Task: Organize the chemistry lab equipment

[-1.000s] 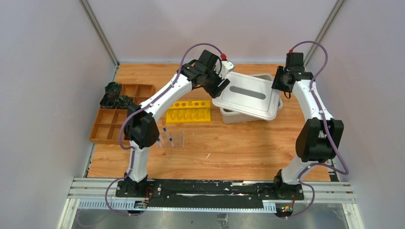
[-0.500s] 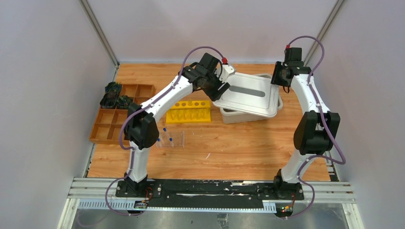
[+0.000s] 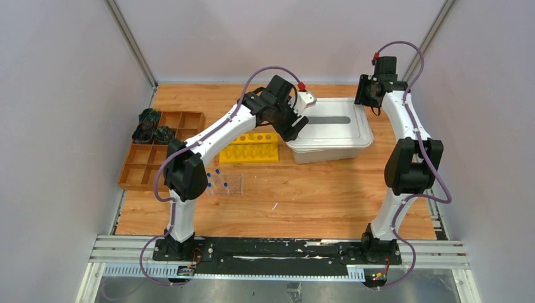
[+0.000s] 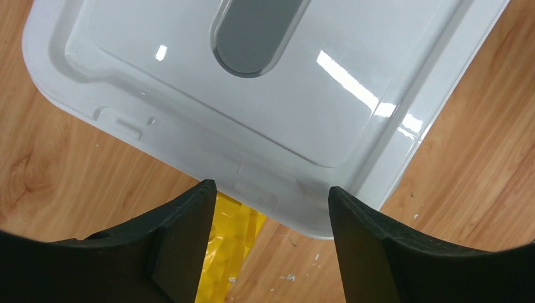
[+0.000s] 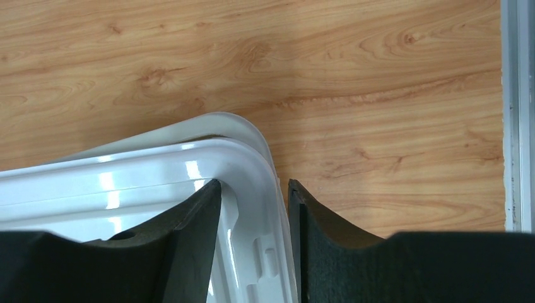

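A clear plastic rack [image 3: 227,184] with small blue-capped tubes [image 3: 217,171] stands on the table left of centre. A white lid [image 3: 331,123] with a grey handle recess lies flat on the white bin [image 3: 325,153]. My left gripper [image 3: 301,121] hangs open over the lid's left edge; in its wrist view the gripper [image 4: 271,192] is empty above the lid [image 4: 265,107]. My right gripper [image 3: 368,96] is at the lid's far right corner, with its fingers [image 5: 202,214] part open across the lid's rim [image 5: 255,189]. A tiny white piece [image 3: 275,206] lies on the wood. No beakers or dome show.
A yellow tube rack [image 3: 249,147] stands just left of the bin, under my left forearm, and shows in the left wrist view [image 4: 230,246]. A brown compartment tray [image 3: 146,165] with dark green items [image 3: 150,126] sits at the left edge. Walls close in on both sides.
The lid, held tilted and skewed over the bin before, now lies flat and nearly square on it. My left gripper has let go of its left edge. My right arm shifted back.
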